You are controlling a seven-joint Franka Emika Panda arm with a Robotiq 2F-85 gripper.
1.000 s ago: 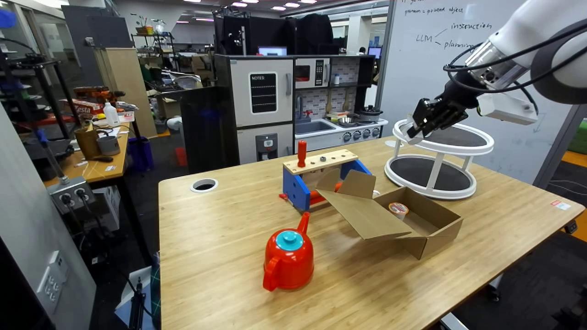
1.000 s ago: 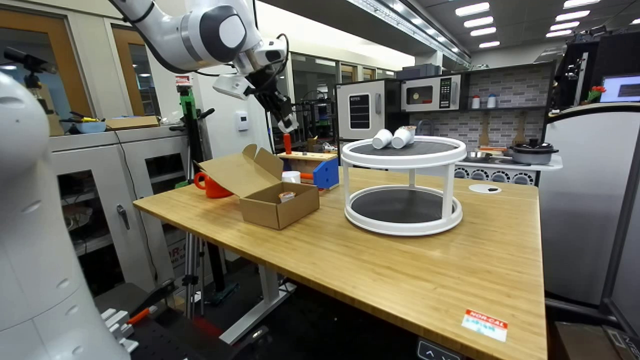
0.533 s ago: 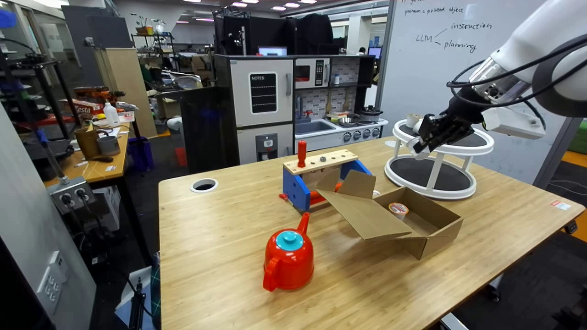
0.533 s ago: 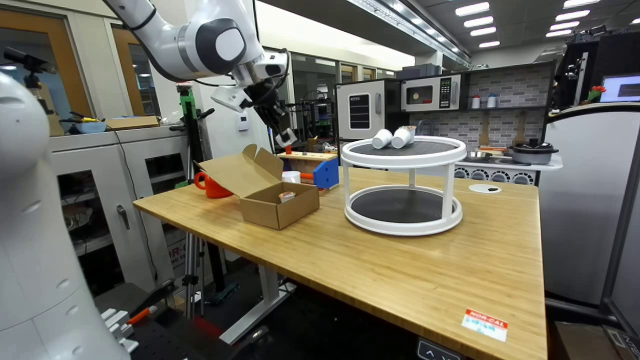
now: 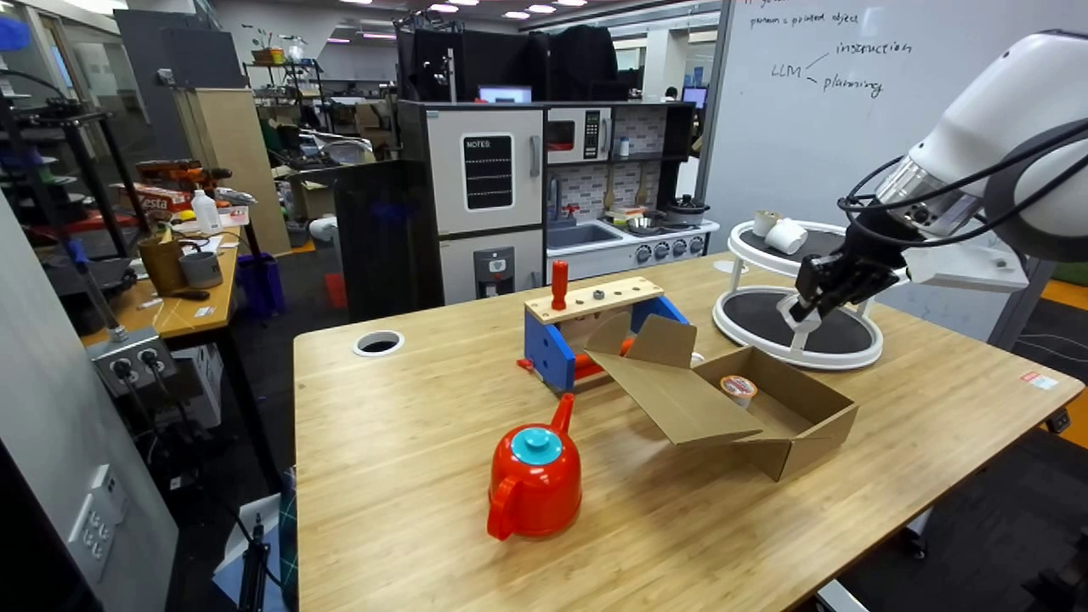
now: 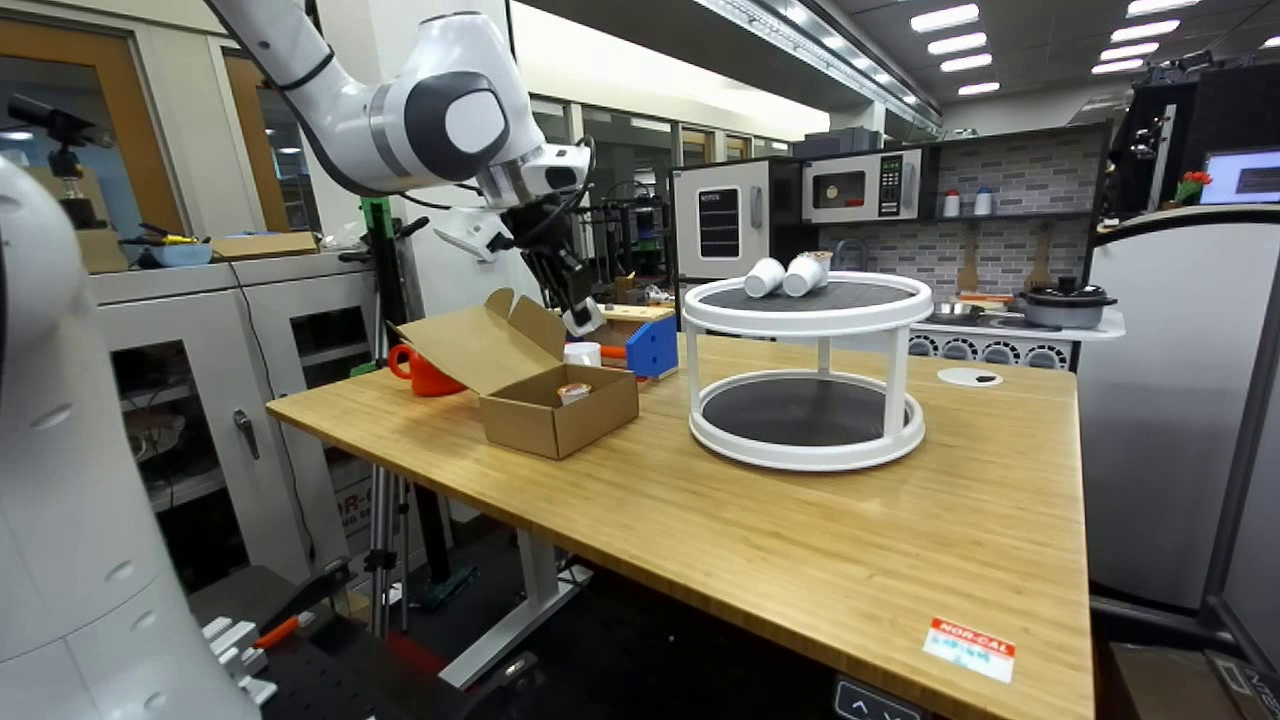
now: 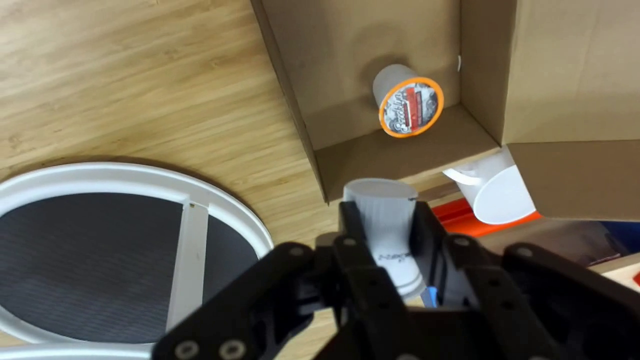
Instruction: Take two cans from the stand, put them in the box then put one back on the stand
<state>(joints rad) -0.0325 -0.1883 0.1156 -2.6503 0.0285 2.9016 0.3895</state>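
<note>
Lowered since the earlier frame, the gripper point(image 7: 386, 212) (wrist view, lower centre) clasps a can point(image 7: 390, 232) by its sides, presumably for release into the box point(image 7: 485, 65), upper centre, containing another can point(image 7: 406, 102).

A pale, orange-rimmed can point(image 7: 407, 101) stands upright in the open brown cardboard box point(image 6: 560, 420), near the white two-tier stand point(image 6: 806, 322); another, whitish can point(image 7: 387, 227) is held tilted in the tool point(image 7: 386, 212).

Bright ceiling lights point(image 6: 957, 43) glare white overhead.
</note>
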